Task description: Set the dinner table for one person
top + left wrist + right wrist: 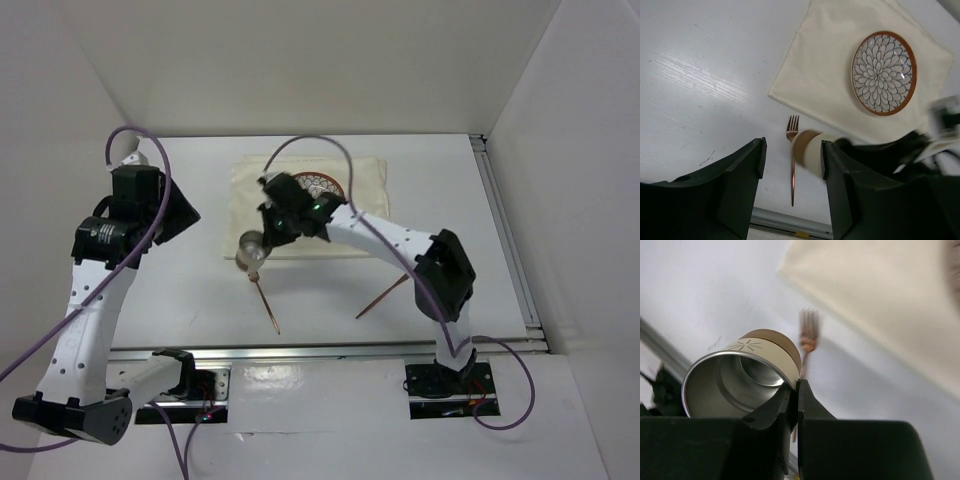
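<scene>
Nearest you, the dinner table [170, 300], a large flat white top with silver rails on its near and right edges, lies beneath both arms. On it a slim copper fork [793, 182] points its tines at the cloth. Your right gripper [796, 392] is clenched on the rim of a cream-and-steel cup with a brown base [735, 385], right over the fork's head. That thin pinch could let the cup swing or slip, and setting it down here would knock the fork. Your left gripper [793, 142] hangs released and empty. Beyond lie the cream fabric placemat [820, 65] and the round petal-patterned plate [883, 73]. From above, your right arm half-covers the plate. I cannot tell what the second copper utensil [382, 297] is, but the cup is clear of the table.
</scene>
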`<state>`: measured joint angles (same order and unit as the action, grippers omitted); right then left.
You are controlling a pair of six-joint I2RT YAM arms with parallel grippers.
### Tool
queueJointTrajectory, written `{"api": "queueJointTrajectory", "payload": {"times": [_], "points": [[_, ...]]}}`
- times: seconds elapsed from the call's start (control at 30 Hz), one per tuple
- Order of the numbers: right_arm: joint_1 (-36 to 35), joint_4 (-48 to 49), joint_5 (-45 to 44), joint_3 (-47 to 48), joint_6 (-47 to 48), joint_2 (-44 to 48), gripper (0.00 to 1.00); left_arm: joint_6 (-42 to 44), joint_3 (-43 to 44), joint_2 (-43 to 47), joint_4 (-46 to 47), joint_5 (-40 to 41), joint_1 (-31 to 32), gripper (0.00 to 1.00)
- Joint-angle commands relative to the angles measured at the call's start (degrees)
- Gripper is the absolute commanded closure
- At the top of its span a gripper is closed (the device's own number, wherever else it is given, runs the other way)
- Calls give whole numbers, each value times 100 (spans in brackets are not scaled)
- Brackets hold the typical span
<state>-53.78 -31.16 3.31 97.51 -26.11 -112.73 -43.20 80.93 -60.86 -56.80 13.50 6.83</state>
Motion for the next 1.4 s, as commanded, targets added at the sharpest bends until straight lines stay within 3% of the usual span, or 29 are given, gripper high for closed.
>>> {"api": "queueJointTrajectory", "payload": {"times": [0.0,0.07,0.2,0.43,0.63,1.2,1.27,1.33,1.37], "points": [[1260,-345,-620,224,-79,681,100,338,-471,-84,309,-767,-33,38],[1754,-347,-691,224,-140,682,100,339,-752,-224,380,-1233,54,38],[2967,-294,-533,714,-140,367,100,199,-1383,-427,555,-1306,528,38],[3795,-443,-604,2057,-140,-740,100,-66,-2352,-1076,1196,-2352,1029,36],[3945,-857,-735,3439,-17,-1936,100,-303,-2363,-1753,1320,-1842,1426,35],[3998,-664,-1587,3388,88,-2798,99,-356,-2257,-2518,1390,-1719,1760,31],[3998,-611,-1588,3388,88,-2799,89,-356,-2257,-2571,1390,-1719,1760,30],[3998,-558,-1535,3388,88,-2729,49,-356,-2309,-2571,1390,-1719,1760,30],[3998,-558,-1535,3388,88,-2667,35,-408,-2309,-2571,1390,-1658,1760,30]]}}
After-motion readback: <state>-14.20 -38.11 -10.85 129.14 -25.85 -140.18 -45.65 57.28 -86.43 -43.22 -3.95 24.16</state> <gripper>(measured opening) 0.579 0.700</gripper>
